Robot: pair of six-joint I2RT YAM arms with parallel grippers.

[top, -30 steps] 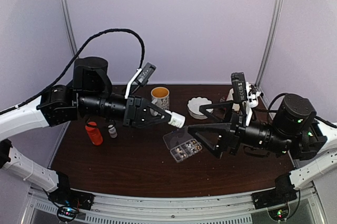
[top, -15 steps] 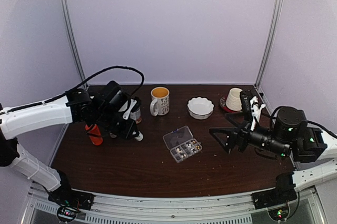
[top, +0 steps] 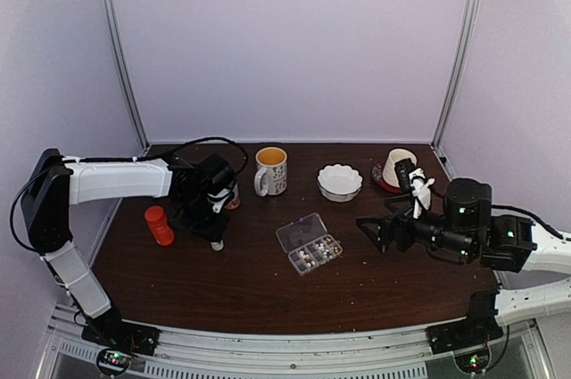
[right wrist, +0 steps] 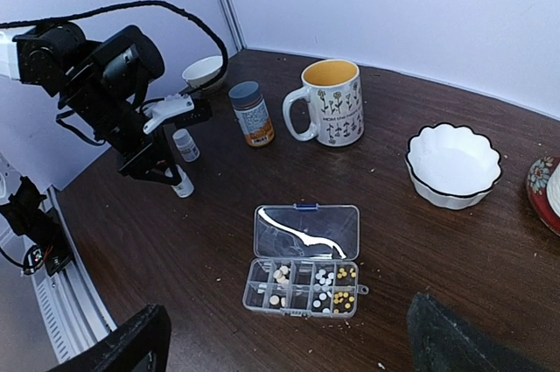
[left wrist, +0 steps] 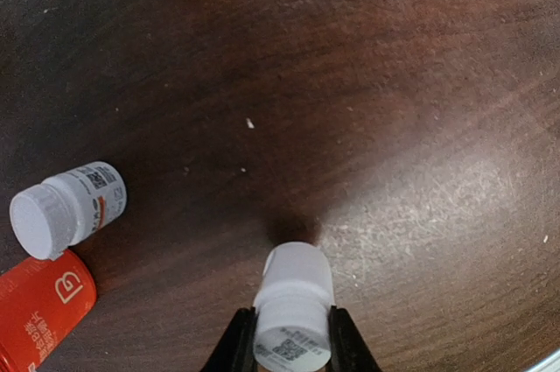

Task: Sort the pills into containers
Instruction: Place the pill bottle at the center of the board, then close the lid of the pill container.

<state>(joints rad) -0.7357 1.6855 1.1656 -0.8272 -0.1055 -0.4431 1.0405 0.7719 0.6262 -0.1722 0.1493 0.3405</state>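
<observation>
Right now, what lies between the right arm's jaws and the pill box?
Only bare table with a few specks. The right wrist view shows it: the right gripper, jaws open, faces the pill box.

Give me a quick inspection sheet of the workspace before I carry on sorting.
Surface: dark brown table, scattered specks.
Job's things: pill box with its lid open, pills in several compartments.
Clutter: mug, white bowl, red bottle, amber bottle, second white bottle, pale cup on a red saucer.
Claws: left claw shut on a tilted small white bottle; right claw open, empty.
Cables: black cable arches over the left arm.
Surroundings: pale walls, metal posts.
</observation>
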